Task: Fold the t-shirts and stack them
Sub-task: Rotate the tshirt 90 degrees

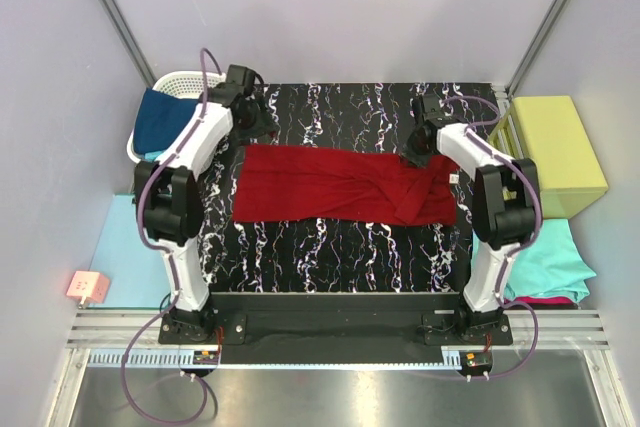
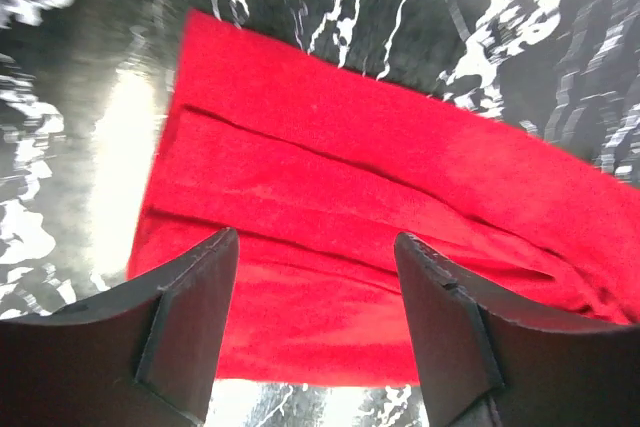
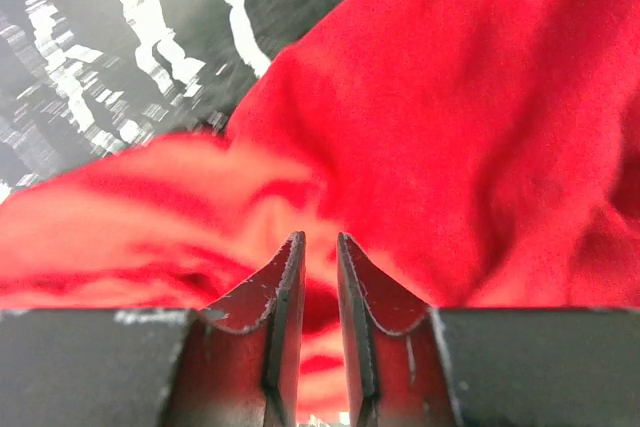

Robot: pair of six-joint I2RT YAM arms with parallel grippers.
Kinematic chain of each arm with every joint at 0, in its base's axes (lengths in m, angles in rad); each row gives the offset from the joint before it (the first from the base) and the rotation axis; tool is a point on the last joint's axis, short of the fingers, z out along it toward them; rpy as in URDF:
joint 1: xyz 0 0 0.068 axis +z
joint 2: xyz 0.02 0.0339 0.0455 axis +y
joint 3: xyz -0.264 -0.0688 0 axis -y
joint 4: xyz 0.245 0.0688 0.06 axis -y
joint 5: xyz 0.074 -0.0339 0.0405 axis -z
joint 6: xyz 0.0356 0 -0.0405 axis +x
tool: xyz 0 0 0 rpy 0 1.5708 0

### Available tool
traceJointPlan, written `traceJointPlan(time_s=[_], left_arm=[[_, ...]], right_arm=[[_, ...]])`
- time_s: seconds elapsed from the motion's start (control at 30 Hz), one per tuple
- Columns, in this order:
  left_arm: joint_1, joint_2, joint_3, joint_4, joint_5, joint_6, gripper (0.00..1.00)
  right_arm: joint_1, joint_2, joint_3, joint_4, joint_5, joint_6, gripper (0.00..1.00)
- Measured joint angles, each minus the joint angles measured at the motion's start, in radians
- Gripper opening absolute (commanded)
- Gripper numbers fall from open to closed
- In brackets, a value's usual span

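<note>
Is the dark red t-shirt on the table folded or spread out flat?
Partly folded: the dark red t-shirt lies as a long narrow band with overlapping layers along it, bunched at its right end.

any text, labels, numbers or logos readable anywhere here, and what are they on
No text can be read in any view.
White tag on the dark red t-shirt: too small to read.
Pink block at the left of the top view: no legible marking.
Yellow-green box: no print visible.
</note>
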Motion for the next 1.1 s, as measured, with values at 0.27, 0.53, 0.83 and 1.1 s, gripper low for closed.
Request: traceJointPlan(time_s=[0.27,0.53,0.83,1.1], left_arm=[[0.074,-0.010,-0.086,0.040,-0.024,-0.003,0.57],[0.095,0.117,-0.101,0.032,-0.027,-0.002,0.56],[0.093,0.136,-0.047,0.032,-0.027,-0.002,0.56],[0.093,0.163,0.005,0.039,-0.027,-0.001,0.45]], right_arm=[[0.054,-0.208,-0.116,0.005,0.049,-0.025,0.26],[0.070,-0.237,-0.205,-0.003,0.055,-0.034,0.26],[0.093,-0.242,-0.232,-0.006,0.055,-0.040,0.25],[0.093,-0.242,-0.238,-0.005,0.053,-0.047,0.23]])
